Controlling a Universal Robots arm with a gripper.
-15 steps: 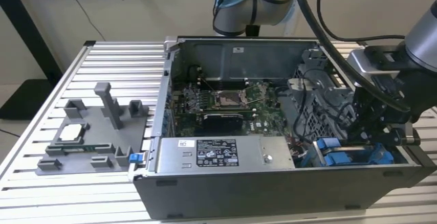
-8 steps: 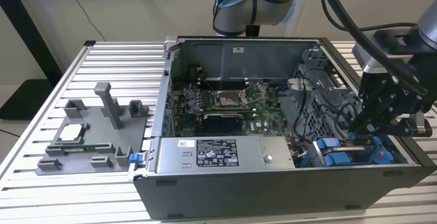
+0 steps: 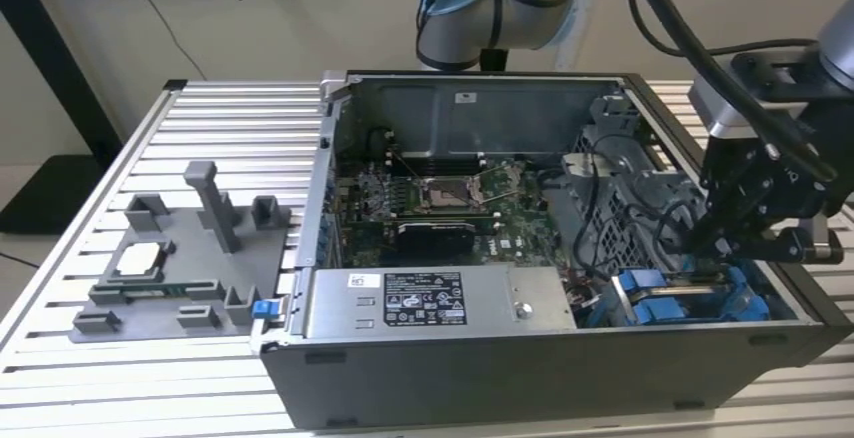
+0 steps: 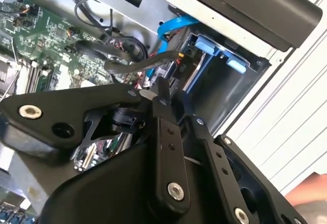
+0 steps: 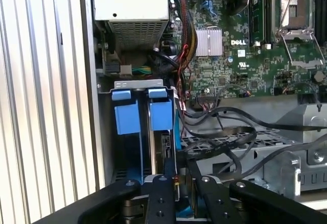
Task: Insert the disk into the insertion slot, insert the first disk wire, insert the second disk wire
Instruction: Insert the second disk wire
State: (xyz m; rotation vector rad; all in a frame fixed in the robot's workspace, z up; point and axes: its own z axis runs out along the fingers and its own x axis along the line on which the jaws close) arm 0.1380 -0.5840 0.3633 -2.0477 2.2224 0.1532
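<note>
Black claw (image 5: 176,196) clamped on black disk wire connector (image 5: 175,183) above blue-railed grey insertion slot (image 5: 138,116); keep connector square, press gently.

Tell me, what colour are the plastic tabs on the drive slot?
Bright blue. The insertion slot's tabs show best in the first wrist view.

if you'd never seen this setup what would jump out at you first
The open computer case on the slatted table, its green motherboard laid bare in the middle. Next, the bright blue rails of the insertion slot in the case's corner on the exterior view's right, with the black gripper hanging just above them among dark cables.
</note>
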